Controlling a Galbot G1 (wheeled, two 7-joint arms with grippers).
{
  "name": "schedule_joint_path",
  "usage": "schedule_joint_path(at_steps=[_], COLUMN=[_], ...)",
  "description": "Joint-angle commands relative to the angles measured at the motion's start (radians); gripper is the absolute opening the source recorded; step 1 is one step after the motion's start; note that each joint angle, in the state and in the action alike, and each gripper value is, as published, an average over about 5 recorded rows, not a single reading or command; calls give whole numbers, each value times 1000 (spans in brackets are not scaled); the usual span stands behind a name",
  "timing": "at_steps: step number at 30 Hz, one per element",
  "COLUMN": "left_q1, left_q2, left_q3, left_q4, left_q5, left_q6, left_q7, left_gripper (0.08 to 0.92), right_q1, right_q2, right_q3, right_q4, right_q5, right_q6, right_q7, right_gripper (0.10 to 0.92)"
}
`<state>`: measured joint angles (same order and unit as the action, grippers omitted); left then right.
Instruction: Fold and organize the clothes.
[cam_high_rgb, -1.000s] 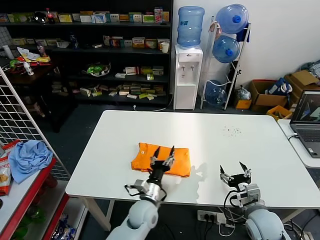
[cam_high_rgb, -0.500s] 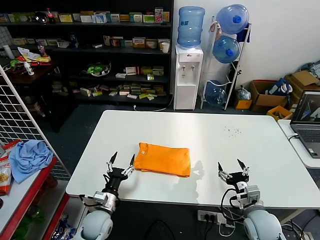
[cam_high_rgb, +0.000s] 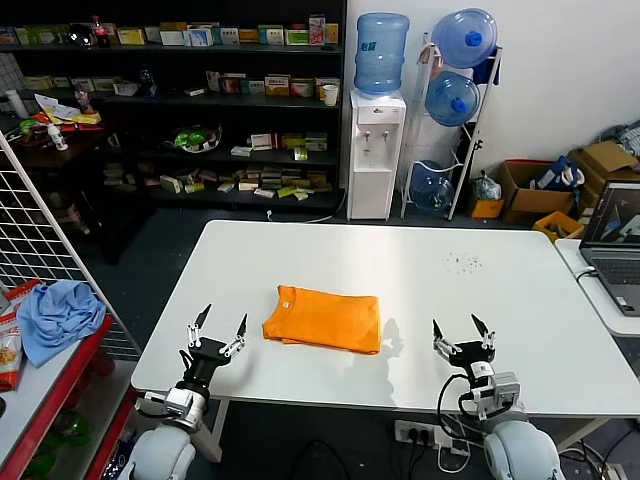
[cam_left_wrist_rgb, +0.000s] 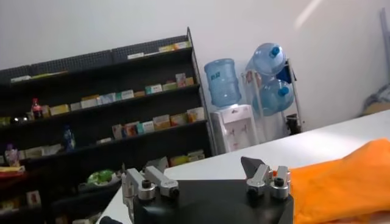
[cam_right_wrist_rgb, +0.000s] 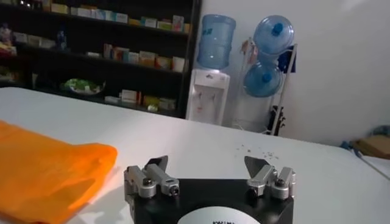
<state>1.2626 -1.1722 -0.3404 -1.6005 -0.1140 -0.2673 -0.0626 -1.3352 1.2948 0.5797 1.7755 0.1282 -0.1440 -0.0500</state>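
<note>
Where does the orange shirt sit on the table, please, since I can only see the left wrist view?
Observer: The orange shirt lies folded in a neat rectangle near the middle of the white table, toward the front edge.
Operator: Thank you. Is either end effector touching it?
Observer: No. The left end effector is open, off the shirt's left side near the table's front corner.
Operator: And the other arm?
Observer: The right end effector is open too, over the front edge on the shirt's right, well apart from it.
Operator: Is anything else nearby?
Observer: A laptop sits on a second table at the far right.
</note>
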Motion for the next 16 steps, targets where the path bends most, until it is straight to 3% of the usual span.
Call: schedule_joint_path(at_steps=[1,16], left_q1=[28,33], left_q2=[1,-14], left_q3=[-55,-54], left_q4=[-42,-54], left_q5=[69,44], left_q6=[62,82], left_q7=[21,15], left_gripper=[823,823], right_q1=[7,5], right_q2=[66,74], right_q3=[22,26], right_q4=[1,10], right_q5=[-28,-29], right_q6=[15,8], right_q7=[-34,-42], right_gripper=[823,823])
